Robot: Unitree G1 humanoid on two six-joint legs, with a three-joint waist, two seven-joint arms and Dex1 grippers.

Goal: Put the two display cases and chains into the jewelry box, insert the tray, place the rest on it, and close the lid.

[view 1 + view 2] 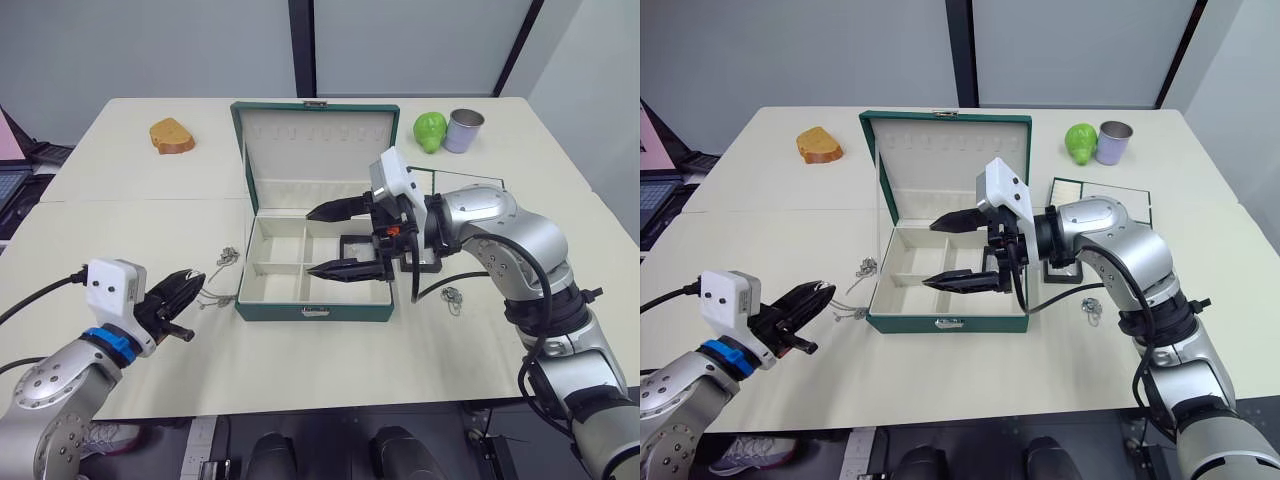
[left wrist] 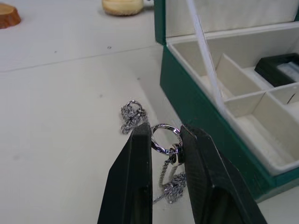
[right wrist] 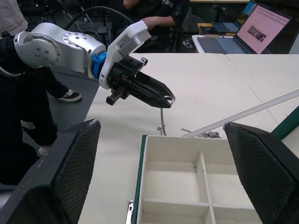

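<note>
Between the two black fingers of your left hand sits the silver ring at the end of a thin silver metal chain; the fingers are clenched on that ring, and the rest of the chain hangs down from it to a small heap on the pale desk. Just beyond those fingertips a second silver chain bunch lies loose on the desk, close to the left wall of the large dark green jewelry box. You will find the box's long axis running across the desk from your left hand toward your right, its metal clasp facing you and its hinged green lid standing upright at the far side, cream lining turned toward you.

Your right hand hangs over the box's right-hand compartments with its fingers spread wide and pointing toward your left hand, gripping nothing. Below it, in a right compartment, lies a flat square black display case. Behind the right wrist, another black display case rests on the desk outside the box, and a third small chain bunch lies nearer you beside it. Farther off past that wrist, the shallow green tray lies flat on the desk.
</note>
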